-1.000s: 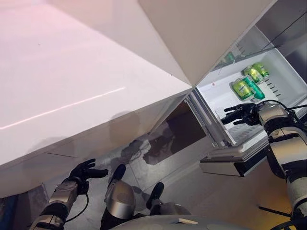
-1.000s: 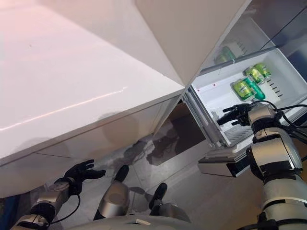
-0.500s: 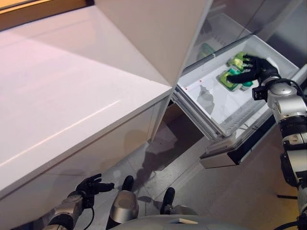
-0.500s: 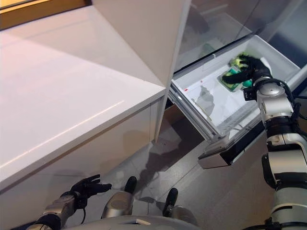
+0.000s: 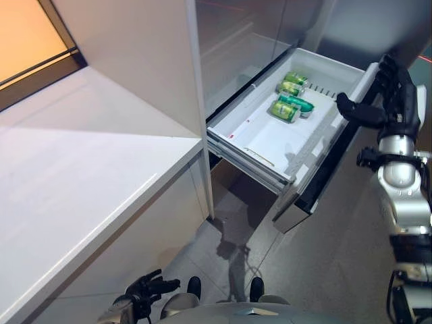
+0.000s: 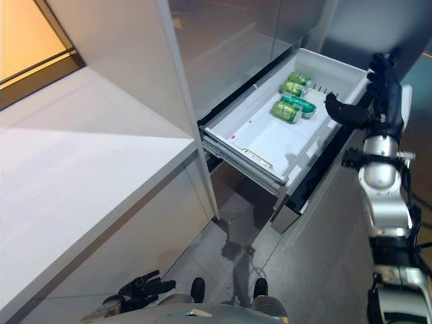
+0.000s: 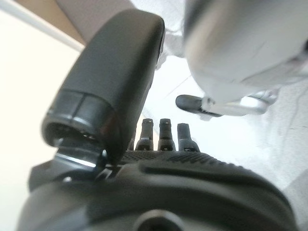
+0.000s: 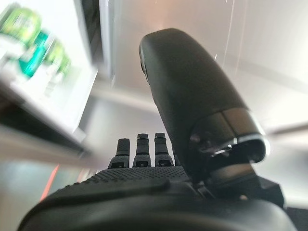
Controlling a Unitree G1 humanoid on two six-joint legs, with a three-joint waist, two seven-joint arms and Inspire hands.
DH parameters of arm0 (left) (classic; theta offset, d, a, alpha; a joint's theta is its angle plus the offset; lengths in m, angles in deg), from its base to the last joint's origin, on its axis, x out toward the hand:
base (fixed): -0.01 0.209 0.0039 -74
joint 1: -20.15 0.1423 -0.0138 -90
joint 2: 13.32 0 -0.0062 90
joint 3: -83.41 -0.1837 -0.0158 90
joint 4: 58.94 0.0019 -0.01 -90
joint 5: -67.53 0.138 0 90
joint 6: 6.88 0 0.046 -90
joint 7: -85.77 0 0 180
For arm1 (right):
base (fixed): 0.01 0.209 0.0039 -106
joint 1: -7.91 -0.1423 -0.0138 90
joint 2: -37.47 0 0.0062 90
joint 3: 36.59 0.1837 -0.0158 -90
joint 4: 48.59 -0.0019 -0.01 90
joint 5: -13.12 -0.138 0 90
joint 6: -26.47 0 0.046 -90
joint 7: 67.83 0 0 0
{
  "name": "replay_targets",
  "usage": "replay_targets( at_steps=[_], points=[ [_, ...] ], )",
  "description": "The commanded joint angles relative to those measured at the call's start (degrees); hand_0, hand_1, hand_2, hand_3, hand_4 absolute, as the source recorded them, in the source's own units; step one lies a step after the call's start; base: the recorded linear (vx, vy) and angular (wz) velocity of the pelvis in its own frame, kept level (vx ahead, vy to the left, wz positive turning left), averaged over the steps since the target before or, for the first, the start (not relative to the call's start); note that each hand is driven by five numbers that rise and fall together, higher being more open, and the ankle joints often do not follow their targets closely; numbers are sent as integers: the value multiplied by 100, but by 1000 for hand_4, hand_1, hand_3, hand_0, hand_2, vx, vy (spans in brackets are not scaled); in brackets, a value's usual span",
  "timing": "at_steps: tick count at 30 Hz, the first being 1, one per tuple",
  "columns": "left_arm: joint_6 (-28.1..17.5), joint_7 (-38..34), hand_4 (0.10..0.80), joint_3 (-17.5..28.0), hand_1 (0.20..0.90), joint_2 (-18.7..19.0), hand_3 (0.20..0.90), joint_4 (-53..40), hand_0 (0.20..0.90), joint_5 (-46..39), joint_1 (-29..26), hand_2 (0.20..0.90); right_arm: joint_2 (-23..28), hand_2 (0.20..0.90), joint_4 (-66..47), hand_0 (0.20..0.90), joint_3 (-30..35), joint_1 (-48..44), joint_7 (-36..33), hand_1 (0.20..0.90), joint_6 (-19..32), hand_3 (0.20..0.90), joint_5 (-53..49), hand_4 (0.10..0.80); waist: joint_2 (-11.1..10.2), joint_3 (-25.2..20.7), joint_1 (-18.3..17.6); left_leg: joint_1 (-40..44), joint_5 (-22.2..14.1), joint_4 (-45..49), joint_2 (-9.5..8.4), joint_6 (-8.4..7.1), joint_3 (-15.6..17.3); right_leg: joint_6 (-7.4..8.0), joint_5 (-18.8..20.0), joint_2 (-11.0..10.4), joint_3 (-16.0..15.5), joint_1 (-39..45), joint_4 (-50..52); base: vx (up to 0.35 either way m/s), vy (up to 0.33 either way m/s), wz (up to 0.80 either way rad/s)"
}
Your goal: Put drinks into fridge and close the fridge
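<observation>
The white fridge drawer (image 5: 251, 154) stands pulled out, below the fridge's tall pale door panel (image 5: 135, 61). Several green drink cans (image 5: 290, 101) lie together near its far end. My right hand (image 5: 390, 101) is raised just outside the drawer's front panel, empty and open, fingers straight and thumb pointing toward the drawer; I cannot tell whether it touches. The right wrist view shows the cans (image 8: 29, 33) off to the side past its straight fingers (image 8: 139, 147). My left hand (image 6: 138, 290) hangs low above the floor, open and empty.
A long white counter (image 5: 88, 182) runs along the left, up to the fridge. Grey tiled floor (image 5: 324, 243) lies under and in front of the drawer. An orange-lit window strip (image 5: 27, 40) is at the far left.
The camera has swung, shifting the whole picture. My right hand has drawn back from the cans inside the drawer to outside its front panel. The cans stay in the drawer.
</observation>
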Motion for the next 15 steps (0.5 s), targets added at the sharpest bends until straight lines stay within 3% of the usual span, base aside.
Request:
replay_targets(
  at_steps=[1,5,7,11,15],
  points=[
    [-217,-115,800,149,900,269,900,112,900,334,86,900,-271,900,-717,900,618,242,-183,900,1200,900,-444,800,-74,-125,-88,-210,-669,878,-438,552,291,-218,-636,247,238,-347,1334,45,-50,-2],
    [-133,-155,800,233,900,133,900,-93,900,412,208,900,-648,900,-860,900,626,669,79,900,1654,900,-543,800,-8,167,-227,-429,-958,1646,-542,595,360,-330,-837,183,256,-441,1773,39,-12,-7],
    [-161,-124,800,279,900,86,900,-147,900,423,304,900,-783,900,-804,900,714,867,-109,900,1699,900,-579,800,37,275,-299,-530,-1118,1913,-562,620,434,-383,-977,157,288,-521,1991,22,19,-18],
    [-143,-136,800,335,900,13,900,-271,900,408,452,900,-1081,900,-648,900,778,1304,-236,900,1574,900,-631,800,102,391,-428,-669,-1239,2157,-566,648,534,-444,-1124,147,352,-685,2260,8,4,-13],
    [-143,-298,800,184,900,25,900,-483,900,281,477,900,-1043,900,-348,900,582,1499,409,900,1159,900,-999,800,227,583,-552,-1011,-1254,2500,-557,668,581,-557,-1225,153,458,-1057,2661,-10,-2,-15]
  ],
)
